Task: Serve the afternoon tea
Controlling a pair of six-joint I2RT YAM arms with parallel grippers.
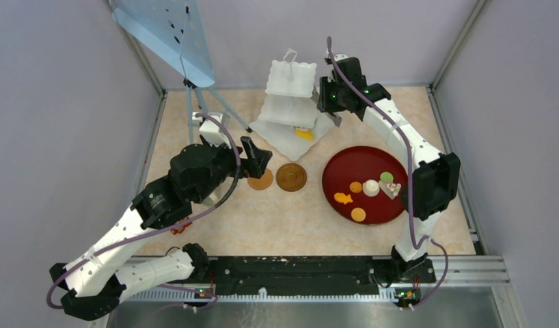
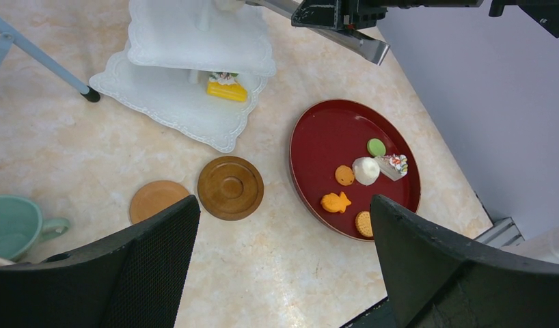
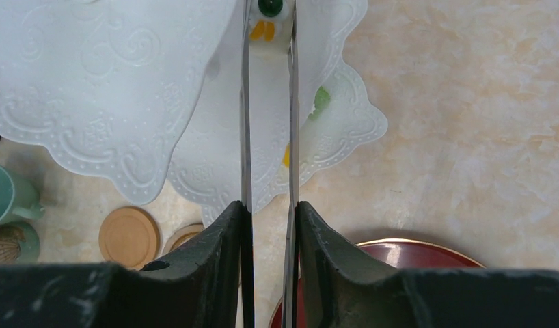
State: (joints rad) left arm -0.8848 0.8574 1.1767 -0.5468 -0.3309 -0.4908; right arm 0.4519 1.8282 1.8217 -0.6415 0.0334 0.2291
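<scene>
Right hand (image 3: pixel 270 213) grips tongs (image 3: pixel 245 102) reaching into far stand (image 1: pixel 290 75). Left hand (image 2: pixel 283 212) wide. Sweets (image 1: pixel 370 188) on tray (image 1: pixel 352 164), right. Risk: tongs twist in the grip and knock the stand.

**Reds, Oranges, White Lace**

Right: a dark-red tray (image 1: pixel 352 167) holds an orange fish (image 1: pixel 343 198), orange discs (image 1: pixel 358 214), a green round (image 1: pixel 386 177), a white dome (image 1: pixel 370 188). The far white stand (image 3: pixel 92 82), embossed with scrolls, carries a yellow wedge (image 2: pixel 227 89); silver tongs (image 3: pixel 246 137) over it. Left: brown coasters (image 1: pixel 291 177), a teal cup (image 2: pixel 14 222), on marbled cream tabletop (image 1: pixel 277 219).
</scene>
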